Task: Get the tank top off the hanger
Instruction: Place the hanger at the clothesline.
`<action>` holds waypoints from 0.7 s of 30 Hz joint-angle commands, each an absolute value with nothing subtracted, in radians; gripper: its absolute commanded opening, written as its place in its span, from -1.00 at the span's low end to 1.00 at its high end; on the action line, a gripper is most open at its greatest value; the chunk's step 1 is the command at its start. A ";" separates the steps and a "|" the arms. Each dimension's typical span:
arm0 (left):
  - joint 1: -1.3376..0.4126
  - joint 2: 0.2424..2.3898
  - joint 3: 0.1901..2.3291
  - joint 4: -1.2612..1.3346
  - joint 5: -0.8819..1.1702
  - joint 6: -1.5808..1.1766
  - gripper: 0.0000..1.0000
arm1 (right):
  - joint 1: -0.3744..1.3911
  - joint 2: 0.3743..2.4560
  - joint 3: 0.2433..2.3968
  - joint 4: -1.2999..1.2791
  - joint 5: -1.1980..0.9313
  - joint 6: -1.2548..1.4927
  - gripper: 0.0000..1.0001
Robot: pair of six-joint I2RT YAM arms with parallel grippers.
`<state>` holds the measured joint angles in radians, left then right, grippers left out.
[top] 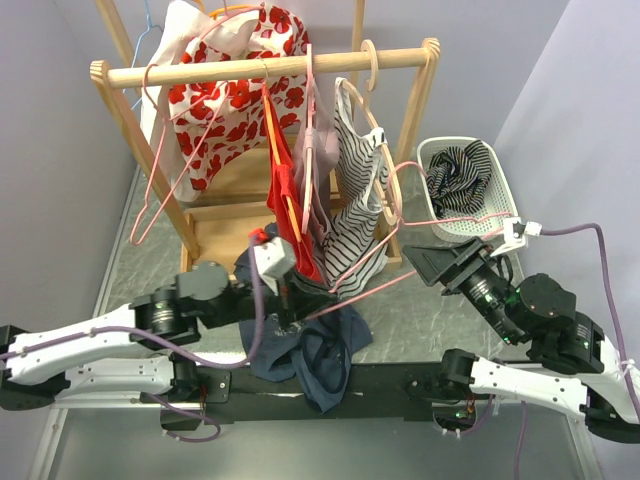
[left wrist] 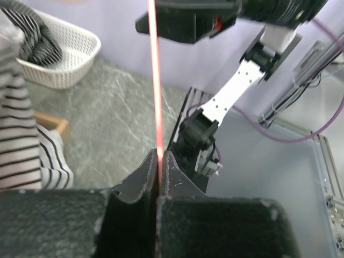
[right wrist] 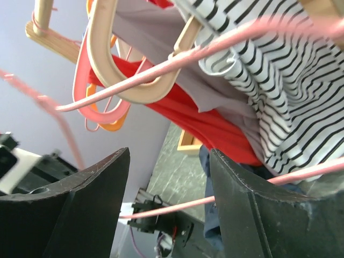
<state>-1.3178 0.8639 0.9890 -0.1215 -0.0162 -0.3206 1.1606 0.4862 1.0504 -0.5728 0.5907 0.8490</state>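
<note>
The left gripper (left wrist: pixel 159 161) is clenched on the thin wire of a pink hanger (left wrist: pixel 156 80), which runs straight up from between its fingers. The right gripper (right wrist: pixel 169 155) stands released with its jaws apart, another stretch of pink wire crossing in front of them. The striped tank top (top: pixel 355 215) hangs from the wooden rack (top: pixel 270 68), just beside a red garment (top: pixel 285 190). I can't tell whether it sits on the held hanger. A navy garment (top: pixel 315 355) lies heaped below, and a white basket (left wrist: pixel 64 70) stands off to the right.
</note>
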 commanded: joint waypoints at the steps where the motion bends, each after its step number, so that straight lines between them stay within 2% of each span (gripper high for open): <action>1: -1.321 0.827 1.083 -0.106 -0.008 -0.273 -0.98 | 1.160 0.446 1.037 -0.571 0.675 0.802 0.39; 9: -1.319 0.753 1.149 -0.120 0.002 -0.255 -0.98 | 1.158 0.371 0.989 -0.598 0.782 0.842 0.41; 14: -1.321 0.712 1.189 -0.182 -0.083 -0.230 -0.98 | 1.158 0.348 0.966 -0.569 0.792 0.824 0.43; 17: -1.321 0.726 1.210 -0.244 -0.113 -0.221 -0.98 | 1.160 0.353 0.962 -0.511 0.747 0.754 0.43; 21: -1.321 0.767 1.209 -0.261 -0.115 -0.225 -0.98 | 1.160 0.380 0.974 -0.378 0.573 0.618 0.60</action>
<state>-1.3170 0.7288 1.1774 -0.3023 -0.0925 -0.2432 1.1603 0.3534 0.9726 -0.5186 0.7090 0.7654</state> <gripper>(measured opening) 0.043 0.764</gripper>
